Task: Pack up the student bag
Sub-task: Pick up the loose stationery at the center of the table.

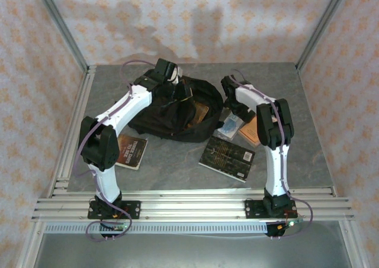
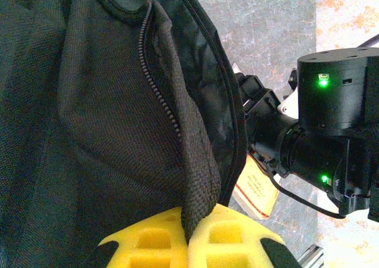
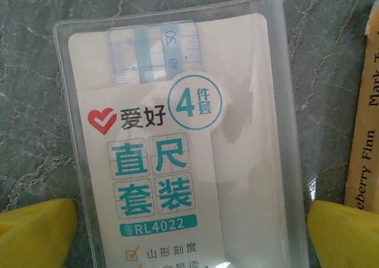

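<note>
Soft and floppy, the student bag (image 1: 177, 126) at the table's (image 1: 177, 173) far middle will likely sag unless held by its zippered lip (image 2: 159, 87) (the sensible hold), where the left gripper (image 2: 190, 232) pinches fabric, while the right gripper (image 3: 189, 232) hangs wide open over a ruler packet (image 3: 177, 149).

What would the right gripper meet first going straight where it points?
For the right gripper, likely the clear ruler-set packet, flat on the table, centred between its open fingers; depth unclear.
</note>
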Action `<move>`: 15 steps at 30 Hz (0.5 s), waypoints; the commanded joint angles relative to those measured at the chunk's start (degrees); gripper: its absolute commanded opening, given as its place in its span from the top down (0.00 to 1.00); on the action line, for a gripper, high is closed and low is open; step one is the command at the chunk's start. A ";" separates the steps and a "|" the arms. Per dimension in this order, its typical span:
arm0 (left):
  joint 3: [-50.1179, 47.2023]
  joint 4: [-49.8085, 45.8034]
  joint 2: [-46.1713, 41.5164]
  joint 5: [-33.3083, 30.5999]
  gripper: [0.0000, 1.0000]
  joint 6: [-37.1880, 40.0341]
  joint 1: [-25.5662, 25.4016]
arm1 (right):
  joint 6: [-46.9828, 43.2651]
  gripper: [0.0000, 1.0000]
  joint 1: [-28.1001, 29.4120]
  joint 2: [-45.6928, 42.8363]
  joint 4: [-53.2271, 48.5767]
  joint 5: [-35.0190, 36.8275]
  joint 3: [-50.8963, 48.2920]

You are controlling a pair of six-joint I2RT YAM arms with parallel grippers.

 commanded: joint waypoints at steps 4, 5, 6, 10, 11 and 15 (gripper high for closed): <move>-0.78 -1.03 -0.68 0.63 1.00 0.73 0.24 | -0.74 0.11 -0.05 2.97 -0.89 -1.44 -3.33; -0.76 -1.05 -0.71 0.64 1.00 0.89 0.24 | -0.86 0.14 -0.05 2.87 -0.67 -1.42 -3.73; -0.67 -1.20 -0.76 0.64 1.00 1.08 0.29 | -1.15 0.17 -0.03 2.67 -0.25 -1.38 -4.25; -0.58 -1.40 -0.73 0.39 1.00 1.28 0.63 | -1.54 0.26 -0.08 1.14 0.08 -1.23 -5.53; -0.60 -1.40 -0.76 0.47 1.00 1.28 0.70 | -1.76 0.29 -0.09 0.66 0.12 -0.89 -5.78; -0.61 -1.42 -0.44 0.55 1.00 1.28 0.78 | -2.20 0.37 -0.03 -2.63 -0.27 1.64 -6.75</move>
